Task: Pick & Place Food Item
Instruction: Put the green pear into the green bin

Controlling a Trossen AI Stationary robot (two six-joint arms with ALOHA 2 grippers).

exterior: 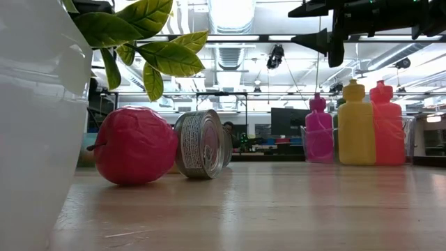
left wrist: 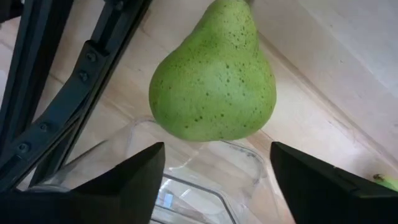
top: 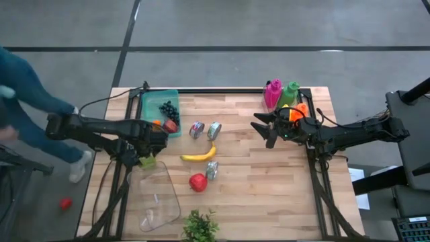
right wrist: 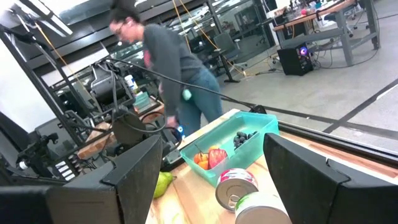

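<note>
Item: green pear (left wrist: 214,74). You had it between your left gripper's fingers, just above the clear plastic container (top: 161,198). Left gripper (top: 153,144): positioned over the container, fingers (left wrist: 127,183) opening around the fruit, letting it go. Right gripper (top: 263,128): raised over the table's right half near the coloured bottles (top: 281,94), fingers parted, empty. Also on your table: teal tray (top: 161,111) with fruit, banana (top: 199,155), red apple (top: 197,182), three cans (top: 205,130).
</note>
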